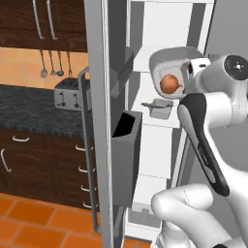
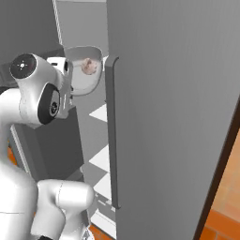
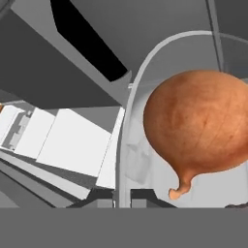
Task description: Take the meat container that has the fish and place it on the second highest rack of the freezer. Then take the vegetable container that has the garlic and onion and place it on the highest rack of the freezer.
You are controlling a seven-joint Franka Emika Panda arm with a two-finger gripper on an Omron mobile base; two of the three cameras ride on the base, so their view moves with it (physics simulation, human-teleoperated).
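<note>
Scanning left base view, left to right: dark wood cabinets (image 1: 29, 19) up top, utensils (image 1: 51, 63) hanging on the orange wall, toaster (image 1: 68, 94) on the dark stone worktop (image 1: 29, 111), drawers (image 1: 43, 164) below, orange tile floor (image 1: 29, 218). Then freezer (image 1: 104, 72) door edge-on, swung open, with dark grey door bins (image 1: 127, 150) and a long handle. Inside, white shelves stacked. Fish tray (image 1: 160, 107) already sitting on the second highest rack (image 1: 157, 120), contents too small to tell. Above it, vegetable container (image 1: 169, 65) tilted steeply toward the camera, held up at the level of the top shelf, onion (image 1: 170, 84) lying against its lower side. Cannot tell whether the tray touches that shelf. White arm coming up from lower right, wrist right beside the tray's right rim.

Right base view: same tray (image 2: 86, 70) seen past the arm's shoulder, garlic (image 2: 89, 66) resting in it near the upper part, closed grey freezer-side door with vertical handle taking the right half.

Hand view: onion (image 3: 198, 121) close up, stem end pointing down, tray rim (image 3: 127, 111) curving along its left, white shelves and a dark bin further left. Pincer (image 3: 123, 199) closed tight, clamped on the vegetable container rim at the bottom edge.
</note>
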